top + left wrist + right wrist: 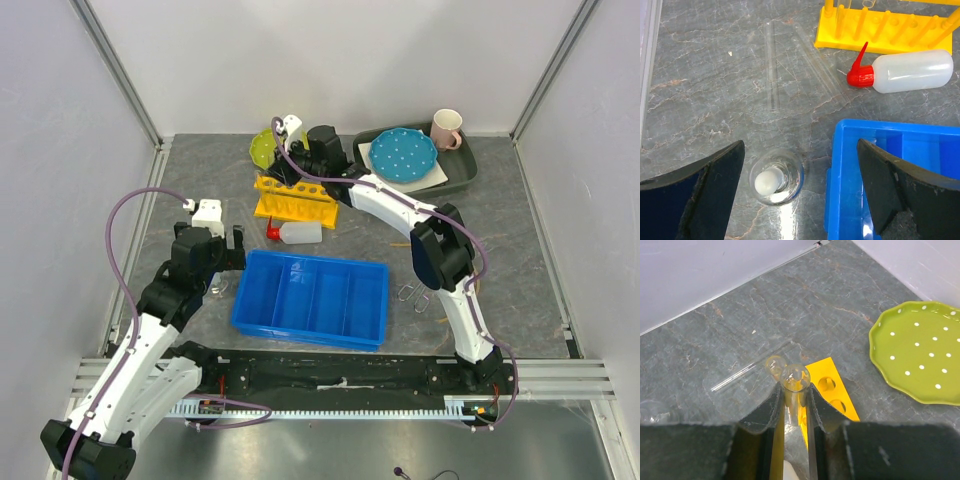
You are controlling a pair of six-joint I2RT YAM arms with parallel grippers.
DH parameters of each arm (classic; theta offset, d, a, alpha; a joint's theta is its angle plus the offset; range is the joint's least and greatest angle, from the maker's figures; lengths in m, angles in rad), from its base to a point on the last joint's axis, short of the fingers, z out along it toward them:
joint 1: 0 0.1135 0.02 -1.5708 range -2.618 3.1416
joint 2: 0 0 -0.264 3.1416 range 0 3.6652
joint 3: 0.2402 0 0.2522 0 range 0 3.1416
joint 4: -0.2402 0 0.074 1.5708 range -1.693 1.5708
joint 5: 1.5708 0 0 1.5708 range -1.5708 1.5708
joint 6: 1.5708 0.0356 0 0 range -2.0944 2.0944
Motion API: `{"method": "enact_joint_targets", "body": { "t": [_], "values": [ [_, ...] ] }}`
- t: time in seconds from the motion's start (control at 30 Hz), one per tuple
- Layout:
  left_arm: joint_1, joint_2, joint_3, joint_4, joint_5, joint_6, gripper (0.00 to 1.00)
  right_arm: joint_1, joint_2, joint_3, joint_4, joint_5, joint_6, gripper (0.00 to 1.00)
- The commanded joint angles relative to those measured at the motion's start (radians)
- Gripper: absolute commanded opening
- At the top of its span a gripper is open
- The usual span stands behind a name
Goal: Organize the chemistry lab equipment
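Grey marbled table, white walls behind.

Lower left: left hand, fingers spread wide and holding nothing, above a small clear beaker (something white inside) just beside the blue bin. Risk: a finger nudges the glass against the bin wall and tips it.

Centre: squeeze bottle on its side, near the yellow rack.

Upper centre: right hand pinched on a glass test tube over the rack's end. Risk: smooth glass slips, or misses its hole and strikes the rack.

Right: tongs, lying well apart.
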Motion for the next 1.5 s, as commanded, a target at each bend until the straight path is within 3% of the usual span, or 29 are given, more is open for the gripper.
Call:
{"method": "enact_joint_targets", "body": {
  "t": [0.0,0.57,1.03,1.47],
  "values": [
    [0.006,-0.002,-0.004,0.052,-0.022,0.005,1.00,0.007,0.021,0.052,0.060,0.027,-0.016,0.13],
    [0.004,-0.011,-0.009,0.062,-0.011,0.011,1.00,0.018,0.057,0.020,0.062,0.070,-0.114,0.14],
    [0.004,-0.013,-0.012,0.067,-0.002,0.011,1.00,0.022,0.080,-0.024,0.063,0.063,-0.101,0.22],
    [0.004,-0.023,-0.013,0.066,0.010,0.009,1.00,0.025,0.017,-0.057,0.034,0.050,-0.102,0.45]
  ]
}}
